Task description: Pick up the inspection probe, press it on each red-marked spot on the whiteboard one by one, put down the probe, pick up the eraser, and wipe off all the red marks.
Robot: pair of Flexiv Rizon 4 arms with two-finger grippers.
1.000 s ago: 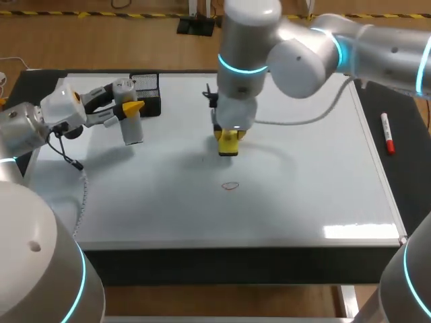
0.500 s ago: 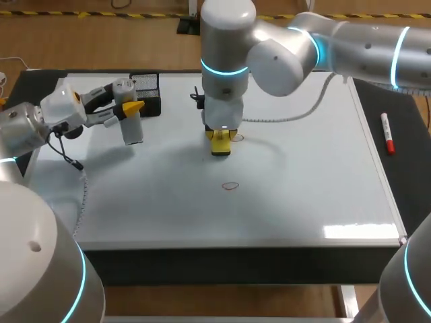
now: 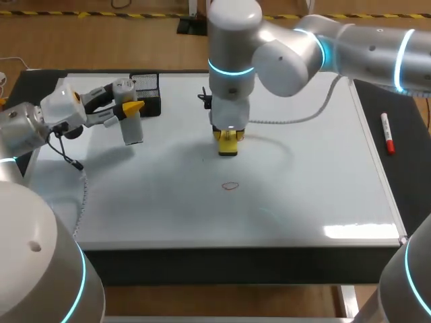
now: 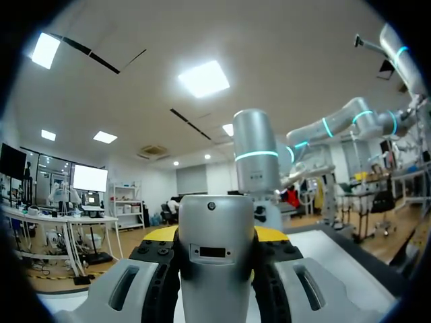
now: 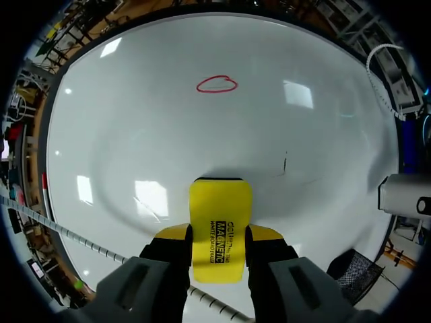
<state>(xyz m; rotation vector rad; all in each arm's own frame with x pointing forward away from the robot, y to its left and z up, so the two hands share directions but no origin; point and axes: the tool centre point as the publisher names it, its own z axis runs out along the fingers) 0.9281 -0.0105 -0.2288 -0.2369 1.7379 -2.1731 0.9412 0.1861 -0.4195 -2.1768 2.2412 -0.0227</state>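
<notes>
Right claw point(image 5: 219, 233) clamps a flat yellow rectangular eraser point(image 5: 220, 202); left claw point(image 4: 215, 233) clamps a smooth grey cylindrical probe point(image 4: 215, 282).

Left arm point(image 3: 27, 124): held at the surface's left, silver-and-yellow claw point(image 3: 128, 110) clamped on grey cylindrical probe point(image 3: 133, 129). Right arm point(image 3: 296, 57): reaches past centre, claw point(image 3: 227, 140) pointing down, clamped on yellow block eraser point(image 3: 227, 148).

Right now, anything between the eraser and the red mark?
Nothing visible. Only bare whiteboard lies between the eraser, held in the right pincer, and the red mark ahead of it. The left pincer holds the probe well off to the side, clear of that path.
</notes>
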